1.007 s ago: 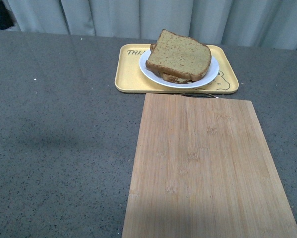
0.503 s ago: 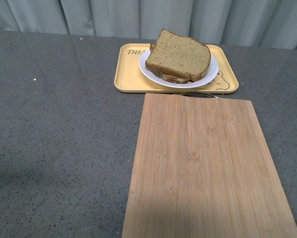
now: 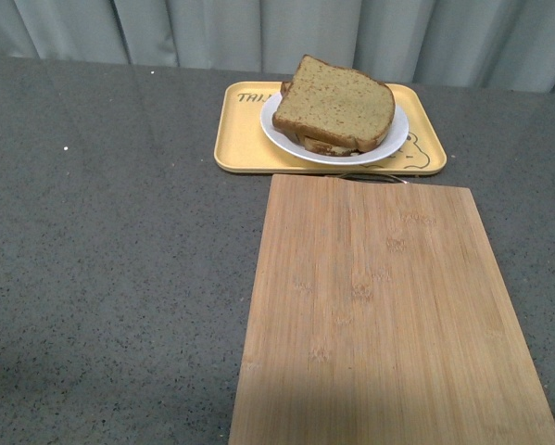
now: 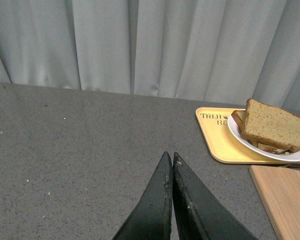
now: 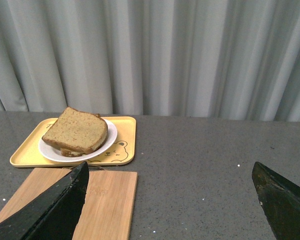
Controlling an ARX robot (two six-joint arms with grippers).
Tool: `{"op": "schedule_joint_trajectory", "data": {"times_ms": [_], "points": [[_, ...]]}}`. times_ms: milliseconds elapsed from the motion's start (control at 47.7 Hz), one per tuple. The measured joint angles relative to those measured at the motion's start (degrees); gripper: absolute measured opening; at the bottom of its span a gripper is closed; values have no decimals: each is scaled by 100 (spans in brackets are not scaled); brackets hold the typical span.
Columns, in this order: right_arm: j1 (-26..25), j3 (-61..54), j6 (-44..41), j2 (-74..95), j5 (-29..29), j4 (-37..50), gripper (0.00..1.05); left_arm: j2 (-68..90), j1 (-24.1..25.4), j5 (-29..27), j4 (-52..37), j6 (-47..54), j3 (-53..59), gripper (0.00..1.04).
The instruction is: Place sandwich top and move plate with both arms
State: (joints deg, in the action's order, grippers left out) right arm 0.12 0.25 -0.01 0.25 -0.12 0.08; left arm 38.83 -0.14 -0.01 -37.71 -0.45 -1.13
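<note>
Tan-brown and crusty, the sandwich top (image 3: 334, 105) sits on the stack of bread on the plate (image 3: 393, 142), its rounded end pointing right. That white plate rests on the yellow tray (image 3: 240, 139) at the far side of the grey speckled desk (image 3: 110, 250), right of centre. Just nearer lies the bamboo cutting board (image 3: 388, 315), its far edge almost at the tray's near rim — whether they touch I cannot tell.

Neither arm shows in the front view. From the left wrist camera, the left gripper (image 4: 171, 159) has its two black fingers pressed together tip to tip, holding nothing, poised over bare desk well to the left of the tray, with the plate and bread off to its right. From the right wrist camera, the right gripper (image 5: 170, 172) is spread wide — one finger (image 5: 54, 210) over the cutting board's edge, the other (image 5: 282, 200) far out over the desk, nothing between them. It looks from the right side of the desk toward the grey curtain (image 5: 155, 55) hanging along the far edge.
</note>
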Motion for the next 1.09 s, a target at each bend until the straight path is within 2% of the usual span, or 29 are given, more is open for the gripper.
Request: {"op": "schedule_joint_trajectory", "data": {"times_ms": [357, 1091], "points": [[0, 0, 0, 0, 2, 0, 95, -1419, 0, 0, 1305, 0, 7, 4], [0, 0, 0, 0, 0, 2, 95, -2896, 0, 0, 2765, 0, 7, 4]]}}
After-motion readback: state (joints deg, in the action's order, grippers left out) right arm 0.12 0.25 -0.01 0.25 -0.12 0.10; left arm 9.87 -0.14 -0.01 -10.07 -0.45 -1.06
